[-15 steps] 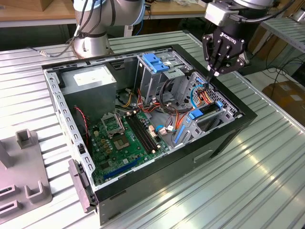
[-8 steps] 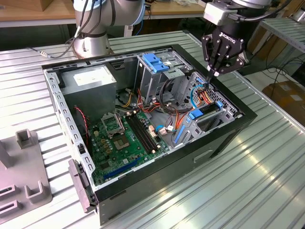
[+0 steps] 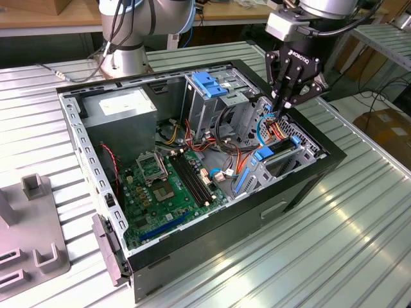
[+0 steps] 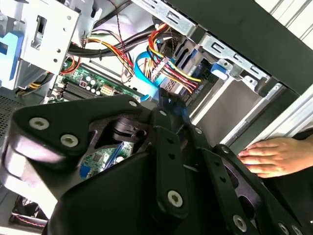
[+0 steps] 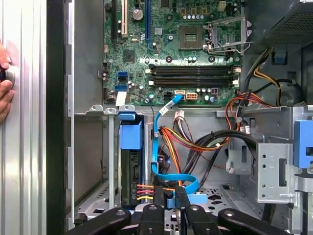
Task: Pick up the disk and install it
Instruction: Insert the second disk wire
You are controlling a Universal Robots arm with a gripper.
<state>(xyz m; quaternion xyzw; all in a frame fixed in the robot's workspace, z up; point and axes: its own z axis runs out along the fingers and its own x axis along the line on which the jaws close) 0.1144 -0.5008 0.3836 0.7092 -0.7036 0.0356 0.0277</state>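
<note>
Hovering inside the open black computer case (image 3: 302, 186), the tool (image 3: 282, 106) is seen pinched on a blue ribbon cable (image 5: 171, 178), beside the seated dark, blue-railed disk (image 5: 131, 166), likely to plug it in.

— What colours are showing down there?

— Green motherboard (image 5: 171, 54) is gleaming under me; a bright blue ribbon cable (image 5: 157, 147) is curling beside red, yellow and orange wires (image 5: 195, 142).

— And the disk?

— The disk (image 5: 130, 166) is sitting dark, its tab blue.
</note>
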